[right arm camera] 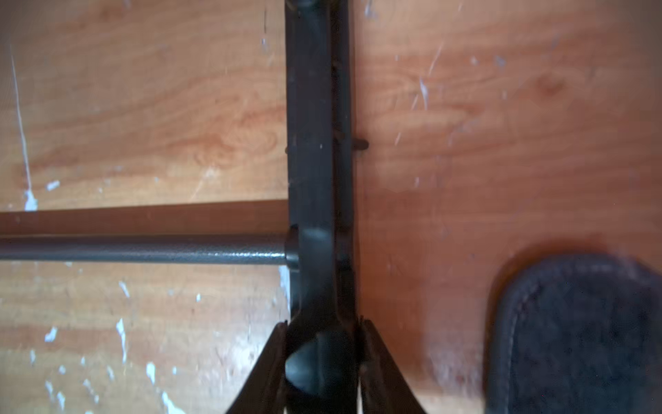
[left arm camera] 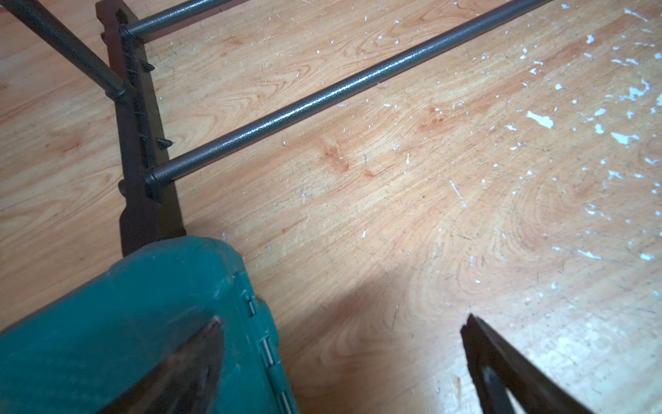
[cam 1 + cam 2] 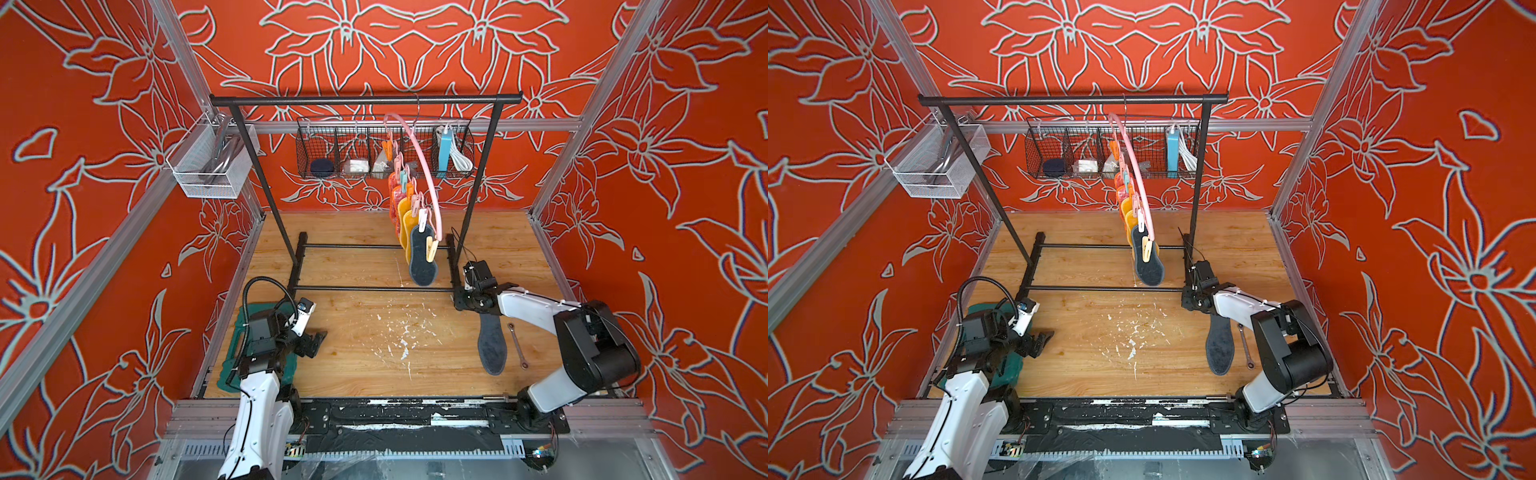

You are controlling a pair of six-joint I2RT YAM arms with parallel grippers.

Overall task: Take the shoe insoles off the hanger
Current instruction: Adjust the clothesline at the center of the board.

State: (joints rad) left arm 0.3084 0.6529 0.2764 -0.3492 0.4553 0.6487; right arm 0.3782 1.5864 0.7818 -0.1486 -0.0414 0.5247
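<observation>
The pink hanger (image 3: 424, 174) (image 3: 1139, 178) hangs from the black rack's top bar. Clipped to it in a row are the shoe insoles: red-pink ones (image 3: 395, 192) at the back, mustard yellow ones (image 3: 404, 224), and a dark grey one (image 3: 422, 264) (image 3: 1149, 268) in front. A second dark grey insole (image 3: 491, 345) (image 3: 1220, 347) (image 1: 573, 333) lies flat on the table. My right gripper (image 3: 460, 298) (image 1: 322, 322) is low beside that insole's heel, shut on the rack's right foot bar (image 1: 315, 143). My left gripper (image 3: 318, 338) (image 2: 342, 319) stands open and empty above the table's left side.
A green plastic case (image 3: 235, 357) (image 2: 143, 322) lies under the left arm. A wrench (image 3: 517, 345) lies right of the fallen insole. The rack's floor rails (image 3: 374, 289) cross the table. A black wire basket (image 3: 384, 153) and a white mesh basket (image 3: 208, 166) hang at the back.
</observation>
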